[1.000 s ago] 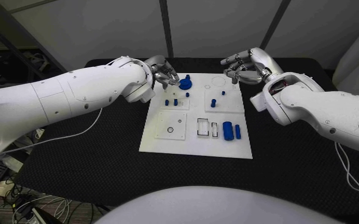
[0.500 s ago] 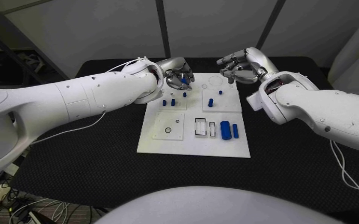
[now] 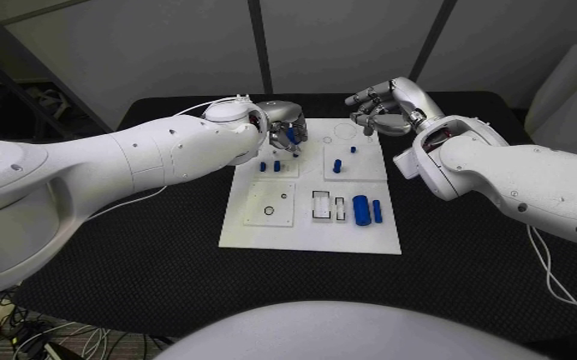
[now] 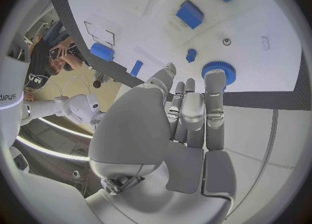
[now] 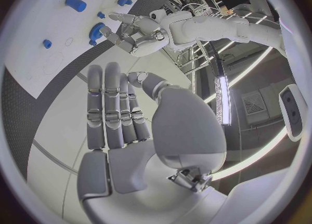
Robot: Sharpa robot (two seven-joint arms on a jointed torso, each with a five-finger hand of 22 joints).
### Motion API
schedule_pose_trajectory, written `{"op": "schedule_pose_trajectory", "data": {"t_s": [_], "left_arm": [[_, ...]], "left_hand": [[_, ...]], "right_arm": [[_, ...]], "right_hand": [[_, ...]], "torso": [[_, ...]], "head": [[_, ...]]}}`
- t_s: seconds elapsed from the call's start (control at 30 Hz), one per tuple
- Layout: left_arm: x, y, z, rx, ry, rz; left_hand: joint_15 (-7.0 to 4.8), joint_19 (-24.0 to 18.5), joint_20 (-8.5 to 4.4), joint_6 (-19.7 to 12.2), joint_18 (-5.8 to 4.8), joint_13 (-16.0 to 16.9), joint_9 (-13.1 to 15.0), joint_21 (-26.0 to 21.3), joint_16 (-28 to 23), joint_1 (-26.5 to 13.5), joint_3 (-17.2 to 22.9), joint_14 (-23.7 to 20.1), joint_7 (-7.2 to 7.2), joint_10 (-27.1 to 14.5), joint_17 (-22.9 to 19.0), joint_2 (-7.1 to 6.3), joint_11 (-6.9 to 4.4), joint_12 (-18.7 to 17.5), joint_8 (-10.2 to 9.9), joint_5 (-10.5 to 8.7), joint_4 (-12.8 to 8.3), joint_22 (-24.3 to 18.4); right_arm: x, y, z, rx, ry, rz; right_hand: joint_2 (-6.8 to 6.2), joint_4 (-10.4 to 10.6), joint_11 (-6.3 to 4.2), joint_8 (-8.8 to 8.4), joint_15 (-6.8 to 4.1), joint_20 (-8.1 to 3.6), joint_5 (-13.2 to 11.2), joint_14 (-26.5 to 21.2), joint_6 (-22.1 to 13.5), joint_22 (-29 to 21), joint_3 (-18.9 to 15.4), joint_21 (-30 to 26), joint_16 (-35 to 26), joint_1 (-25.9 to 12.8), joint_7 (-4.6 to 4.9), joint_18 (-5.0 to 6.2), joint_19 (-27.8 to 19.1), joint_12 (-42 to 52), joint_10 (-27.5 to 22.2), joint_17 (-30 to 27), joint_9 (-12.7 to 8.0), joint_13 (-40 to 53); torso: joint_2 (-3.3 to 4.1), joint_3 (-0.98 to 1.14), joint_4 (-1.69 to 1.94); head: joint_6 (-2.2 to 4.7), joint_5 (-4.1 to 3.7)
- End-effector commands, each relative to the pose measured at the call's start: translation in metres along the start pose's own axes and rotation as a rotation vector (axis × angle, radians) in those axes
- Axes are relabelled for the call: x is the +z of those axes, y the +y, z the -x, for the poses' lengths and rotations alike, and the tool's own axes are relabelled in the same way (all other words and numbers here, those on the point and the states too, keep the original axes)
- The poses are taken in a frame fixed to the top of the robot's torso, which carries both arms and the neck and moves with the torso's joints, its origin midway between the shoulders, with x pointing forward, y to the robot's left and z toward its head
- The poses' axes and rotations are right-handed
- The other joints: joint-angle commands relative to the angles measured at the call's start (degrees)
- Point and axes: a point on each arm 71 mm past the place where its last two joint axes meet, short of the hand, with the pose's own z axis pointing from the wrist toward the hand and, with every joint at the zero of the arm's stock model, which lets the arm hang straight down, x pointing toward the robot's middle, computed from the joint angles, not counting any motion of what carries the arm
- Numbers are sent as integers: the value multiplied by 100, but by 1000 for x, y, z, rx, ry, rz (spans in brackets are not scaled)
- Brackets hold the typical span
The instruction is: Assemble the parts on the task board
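The white task board lies mid-table. A blue gear stands at its far left corner. My left hand hangs right over that gear with nothing in it; in the left wrist view one straight fingertip overlaps the gear's rim, and I cannot tell whether it touches. My right hand hovers off the board's far right corner, fingers straight and empty. Three small blue pegs stand in the left plate, two more in the right plate. A thick blue cylinder and a thinner one lie nearer me.
A square plate with a small ring and two slotted frames sit on the board's near half. Black table surrounds the board. My left forearm spans the table's left side, my right forearm the right.
My left hand has moved in toward the blue gear and now partly covers it. The right hand has barely moved.
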Motion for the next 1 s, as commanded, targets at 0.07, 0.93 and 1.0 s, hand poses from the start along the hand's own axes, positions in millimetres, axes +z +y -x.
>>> {"op": "schedule_pose_trajectory", "data": {"t_s": [0.07,0.93,1.0], "left_arm": [[2,1,-6,47,67,6],[13,1,-14,62,104,37],[13,1,-14,62,105,40]], "left_hand": [[-7,85,-1,76,-264,-3,-24,148,84,-6,11,191,6,61,84,58,5,-20,16,35,-47,82],[174,192,134,315,-359,-1,-147,792,375,56,529,150,87,433,257,247,50,-88,32,97,-219,495],[174,192,134,315,-359,-1,-147,792,375,56,529,150,87,433,257,247,50,-88,32,97,-219,495]], "right_arm": [[1,2,0,-1,5,15],[1,4,-2,1,10,17],[1,4,-2,1,10,17]], "right_hand": [[32,-4,35,-38,9,-2,25,37,1,-6,-39,-35,-28,-11,31,65,34,13,-16,-3,-6,-6],[37,-6,36,-36,10,-2,26,37,0,-7,-38,-39,-37,-9,32,65,33,14,-18,-3,-6,-12],[37,-6,36,-36,10,-2,26,37,0,-7,-38,-39,-37,-9,32,65,33,14,-18,-3,-6,-12]], "torso": [[3,2,1],[-5,9,8],[-4,9,7]], "head": [[-3,-18],[-26,-40],[-26,-41]]}}
